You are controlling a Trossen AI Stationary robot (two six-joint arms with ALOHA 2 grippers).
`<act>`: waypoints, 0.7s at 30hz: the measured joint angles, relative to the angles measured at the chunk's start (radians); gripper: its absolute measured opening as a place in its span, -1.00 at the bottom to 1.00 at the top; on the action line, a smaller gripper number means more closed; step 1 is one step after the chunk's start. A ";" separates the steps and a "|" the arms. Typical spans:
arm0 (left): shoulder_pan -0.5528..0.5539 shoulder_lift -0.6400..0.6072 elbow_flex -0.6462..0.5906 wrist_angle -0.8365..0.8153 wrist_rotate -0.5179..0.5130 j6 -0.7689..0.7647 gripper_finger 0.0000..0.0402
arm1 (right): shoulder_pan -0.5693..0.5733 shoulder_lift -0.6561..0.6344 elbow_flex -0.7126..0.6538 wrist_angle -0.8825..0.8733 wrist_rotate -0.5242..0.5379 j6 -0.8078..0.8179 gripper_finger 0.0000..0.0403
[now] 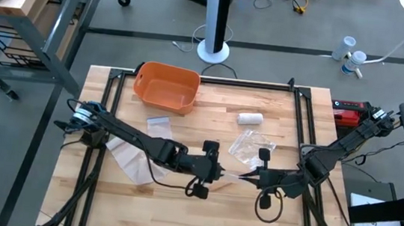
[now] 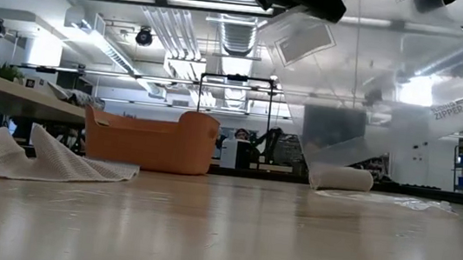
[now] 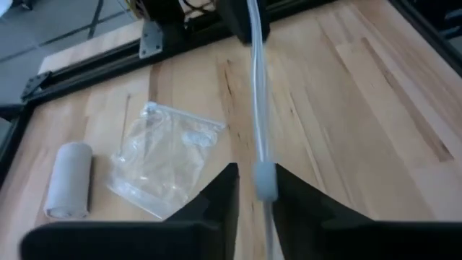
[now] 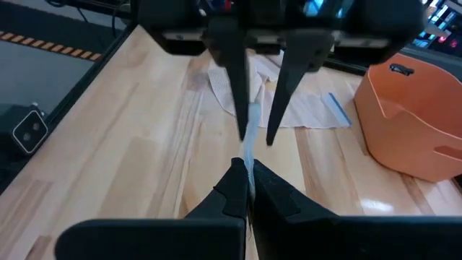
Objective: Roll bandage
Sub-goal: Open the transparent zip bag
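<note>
A clear zipper bag hangs between my two grippers, well above the table in the low view; from above it shows edge-on. My right gripper is shut on it. My left gripper is open, one finger on either side of the bag's zipper edge. A rolled white bandage lies on its side on the far part of the table. A flat, unrolled bandage cloth lies spread under the left arm. My right gripper pinches the bag's upper zipper edge between its two fingers, coming in level from the table's right side. The bag hangs below the fingers, clear of the table. My left gripper's fingers flank the zipper slider; I cannot tell whether they touch it.
An orange basket stands at the far left of the table. A second clear bag lies crumpled near the rolled bandage, and a small clear packet lies by the basket. A black frame borders the table.
</note>
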 joint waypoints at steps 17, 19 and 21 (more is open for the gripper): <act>0.001 0.000 0.000 0.025 -0.003 0.005 -0.83 | 0.000 0.000 0.000 -0.007 -0.002 0.012 -1.00; 0.001 0.000 0.001 0.021 -0.003 0.008 -0.88 | 0.000 0.000 0.000 -0.007 -0.002 0.013 -1.00; 0.001 0.000 0.001 0.017 -0.003 0.028 -0.94 | 0.000 0.000 0.000 -0.008 -0.002 0.013 -1.00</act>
